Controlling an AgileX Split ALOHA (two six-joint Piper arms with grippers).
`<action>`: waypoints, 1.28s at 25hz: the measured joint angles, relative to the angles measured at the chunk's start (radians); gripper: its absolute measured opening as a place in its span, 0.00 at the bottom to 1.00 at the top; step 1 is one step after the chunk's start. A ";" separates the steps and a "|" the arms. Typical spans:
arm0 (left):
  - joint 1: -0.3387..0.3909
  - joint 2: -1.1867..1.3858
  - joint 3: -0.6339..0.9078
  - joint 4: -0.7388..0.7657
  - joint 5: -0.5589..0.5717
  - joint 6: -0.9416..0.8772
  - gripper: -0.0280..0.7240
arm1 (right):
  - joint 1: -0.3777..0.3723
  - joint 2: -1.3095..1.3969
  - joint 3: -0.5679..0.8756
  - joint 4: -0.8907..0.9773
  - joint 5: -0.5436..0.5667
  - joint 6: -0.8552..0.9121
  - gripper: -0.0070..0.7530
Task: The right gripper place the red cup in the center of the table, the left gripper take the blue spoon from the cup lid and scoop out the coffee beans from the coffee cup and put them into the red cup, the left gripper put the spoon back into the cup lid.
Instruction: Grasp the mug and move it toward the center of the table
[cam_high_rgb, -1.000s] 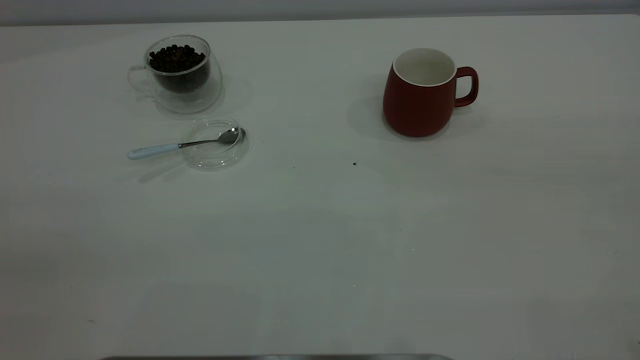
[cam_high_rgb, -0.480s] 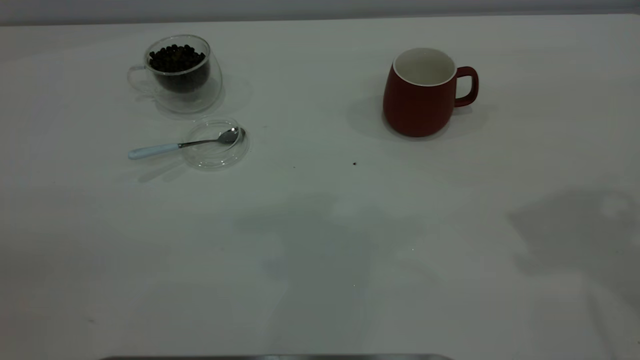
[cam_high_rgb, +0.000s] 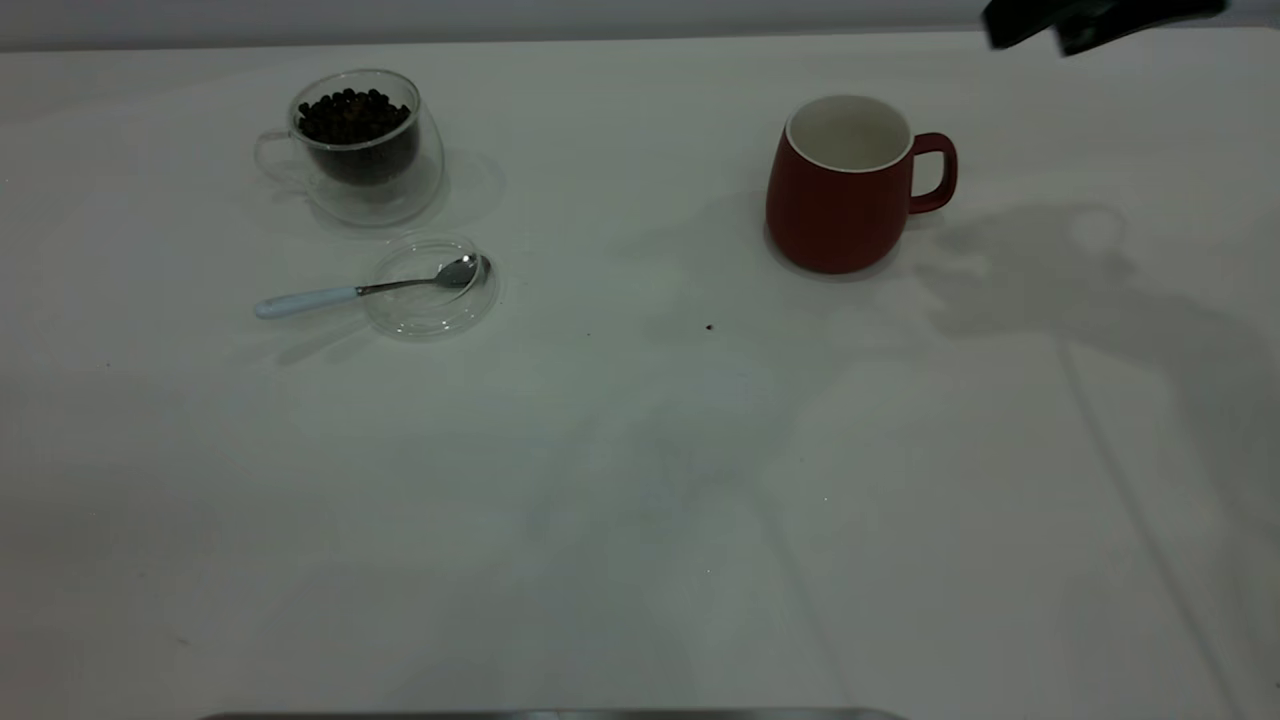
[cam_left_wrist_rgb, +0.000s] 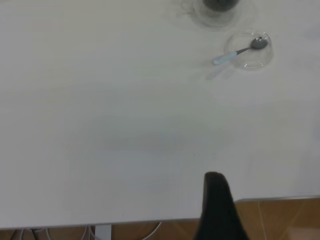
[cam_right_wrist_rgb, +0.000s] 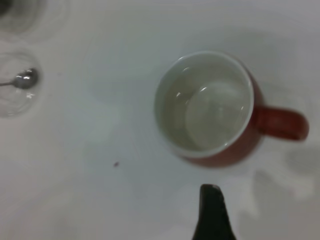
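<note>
At the far right corner of the exterior view, your right gripper (cam_high_rgb: 1090, 22) shows only as a dark shape cut off by the frame edge, high above the table (cam_high_rgb: 640, 480); one black fingertip (cam_right_wrist_rgb: 212, 212) shows in its wrist view, so you cannot tell how far its fingers are spread, and nothing is seen in its grasp. Directly beneath that wrist camera stands the red cup (cam_high_rgb: 848, 185), upright and empty, its white inside facing up and its handle turned toward the right edge. A small dark speck (cam_high_rgb: 709, 327) lies on the table nearer the middle. Your left gripper (cam_left_wrist_rgb: 216, 207) hangs over the near table edge, one dark finger visible, its opening likewise impossible to judge, well apart from everything. On the left side the coffee cup (cam_high_rgb: 360, 145) holds the coffee beans (cam_high_rgb: 353, 115). Just in front of it sits the cup lid (cam_high_rgb: 432, 288), with the blue spoon (cam_high_rgb: 365, 290) resting bowl-in, handle sticking out leftward. No writing or brand marks are readable on anything.
</note>
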 joint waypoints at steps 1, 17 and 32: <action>0.000 0.000 0.000 0.000 0.000 0.000 0.78 | 0.008 0.034 -0.027 -0.005 0.000 -0.003 0.77; 0.000 0.000 0.000 0.000 0.000 0.000 0.78 | 0.056 0.343 -0.316 -0.007 0.029 0.028 0.77; 0.000 0.000 0.000 0.000 0.000 0.000 0.78 | 0.152 0.396 -0.332 -0.004 -0.023 0.004 0.77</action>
